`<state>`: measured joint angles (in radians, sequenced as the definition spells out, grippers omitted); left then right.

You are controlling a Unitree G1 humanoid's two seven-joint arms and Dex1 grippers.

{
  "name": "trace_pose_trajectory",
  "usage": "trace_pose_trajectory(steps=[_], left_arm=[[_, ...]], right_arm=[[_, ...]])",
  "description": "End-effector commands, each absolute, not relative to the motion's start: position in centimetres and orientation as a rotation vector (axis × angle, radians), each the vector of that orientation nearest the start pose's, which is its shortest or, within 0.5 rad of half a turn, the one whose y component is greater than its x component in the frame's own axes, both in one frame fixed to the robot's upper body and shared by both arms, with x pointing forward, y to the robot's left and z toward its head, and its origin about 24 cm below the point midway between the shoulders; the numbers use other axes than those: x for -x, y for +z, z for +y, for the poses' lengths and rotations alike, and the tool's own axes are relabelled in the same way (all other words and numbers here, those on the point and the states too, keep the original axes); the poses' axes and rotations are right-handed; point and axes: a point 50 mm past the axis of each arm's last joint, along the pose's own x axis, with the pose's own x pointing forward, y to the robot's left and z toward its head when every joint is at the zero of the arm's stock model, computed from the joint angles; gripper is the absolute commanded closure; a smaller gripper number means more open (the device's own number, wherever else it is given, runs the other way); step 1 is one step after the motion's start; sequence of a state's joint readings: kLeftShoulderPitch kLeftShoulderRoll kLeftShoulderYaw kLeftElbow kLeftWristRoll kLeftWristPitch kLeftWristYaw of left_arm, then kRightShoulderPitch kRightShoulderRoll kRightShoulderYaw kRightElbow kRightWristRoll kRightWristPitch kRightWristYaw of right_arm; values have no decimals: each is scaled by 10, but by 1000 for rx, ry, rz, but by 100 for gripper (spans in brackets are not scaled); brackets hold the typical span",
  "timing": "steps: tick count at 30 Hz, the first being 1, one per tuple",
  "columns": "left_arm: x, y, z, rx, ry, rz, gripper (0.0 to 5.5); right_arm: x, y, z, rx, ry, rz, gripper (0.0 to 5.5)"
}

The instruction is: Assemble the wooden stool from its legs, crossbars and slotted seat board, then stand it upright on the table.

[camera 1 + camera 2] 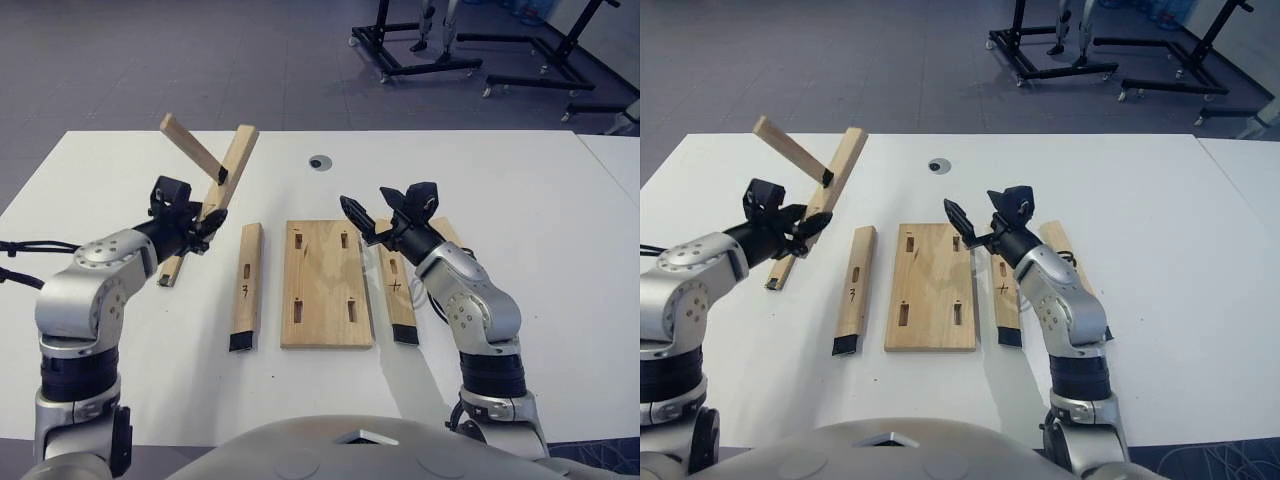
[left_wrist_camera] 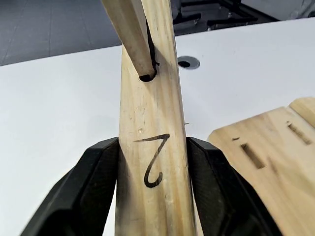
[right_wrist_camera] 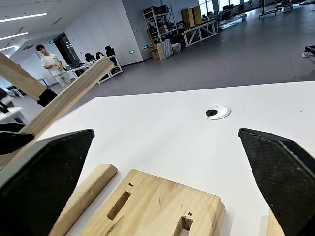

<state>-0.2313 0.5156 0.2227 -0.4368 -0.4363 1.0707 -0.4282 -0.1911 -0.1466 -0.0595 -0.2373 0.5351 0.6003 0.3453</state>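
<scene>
Fingers (image 2: 93,191) of your left gripper (image 1: 190,213) clamp pale wooden leg 2 (image 1: 232,165); right gripper (image 1: 388,205) gapes at the slotted wooden seat board's (image 1: 325,290) 1 o'clock.

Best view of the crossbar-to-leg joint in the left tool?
Left wrist view: close up, the pale wooden crossbar enters the dark slot of the numbered wooden leg held by the left tool. Eye views show that joint small; right wrist view, far off.

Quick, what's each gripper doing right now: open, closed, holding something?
Left gripper: closed on leg number 2, with a crossbar stuck into it.
Right gripper: open, holding nothing, by the seat board.
</scene>
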Motion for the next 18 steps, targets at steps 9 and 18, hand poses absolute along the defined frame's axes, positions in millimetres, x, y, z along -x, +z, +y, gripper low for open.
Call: trace_pose_trajectory(steps=[9,18], left_arm=[[-265,177,198,509,-952,46,338],[-252,169,174,642,-1175,97,338]], right_arm=[[-306,201,-183,-792,1047,22,10],[-313,209,-152,-939,1236,28,10]])
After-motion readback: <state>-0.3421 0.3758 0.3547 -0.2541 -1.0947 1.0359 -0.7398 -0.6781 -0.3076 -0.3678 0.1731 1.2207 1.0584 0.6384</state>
